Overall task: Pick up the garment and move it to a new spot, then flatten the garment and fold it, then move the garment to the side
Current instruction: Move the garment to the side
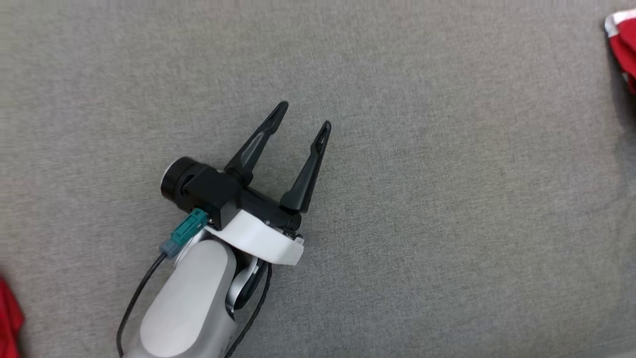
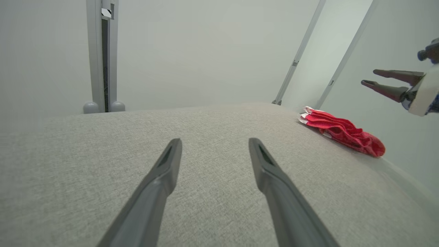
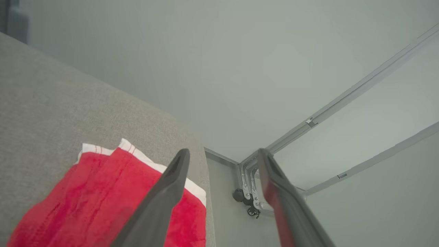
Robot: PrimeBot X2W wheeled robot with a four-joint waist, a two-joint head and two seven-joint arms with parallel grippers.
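Observation:
The garment (image 2: 343, 132) is red with a white striped hem, lying bunched in folds at the right edge of the grey table (image 1: 447, 199). In the head view a corner of the garment (image 1: 623, 44) peeks in at the far right. My right gripper (image 2: 369, 77) hangs open in the air above it and holds nothing. In the right wrist view the garment (image 3: 96, 199) lies below the spread fingers of the right gripper (image 3: 223, 152). My left gripper (image 1: 304, 114) stands open over the table's middle, far from the garment, its fingers (image 2: 161, 178) apart with nothing between them.
The garment lies right at the table's edge, with a drop to the floor beyond it. A bit of red cloth (image 1: 10, 318) shows at the lower left border of the head view. Metal frame posts (image 2: 103, 55) and pale walls stand behind the table.

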